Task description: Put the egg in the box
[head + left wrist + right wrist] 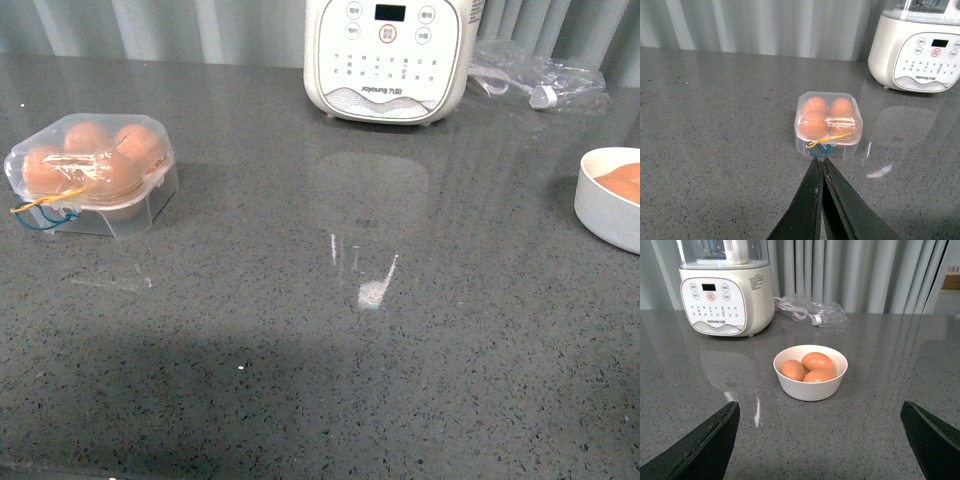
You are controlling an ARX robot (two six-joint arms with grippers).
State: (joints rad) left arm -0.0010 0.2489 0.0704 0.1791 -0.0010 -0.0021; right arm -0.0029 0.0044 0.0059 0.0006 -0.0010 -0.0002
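Observation:
The clear box [92, 180] stands on the grey counter at the left, lid down, with several brown eggs inside and a blue and yellow cord at its side. In the left wrist view the box [828, 125] lies just beyond my left gripper [819, 162], which is shut with its tips close to the cord [825, 144]. Three brown eggs [811, 368] lie in a round white bowl [810, 386]. My right gripper [820, 415] is open, short of the bowl, with nothing between its fingers. Neither arm shows in the front view.
A white Joyoung appliance [390, 58] stands at the back centre of the counter [330, 340]. A crumpled clear plastic bag [535, 82] lies to its right. The white bowl [612, 196] sits at the right edge. Curtains hang behind the counter.

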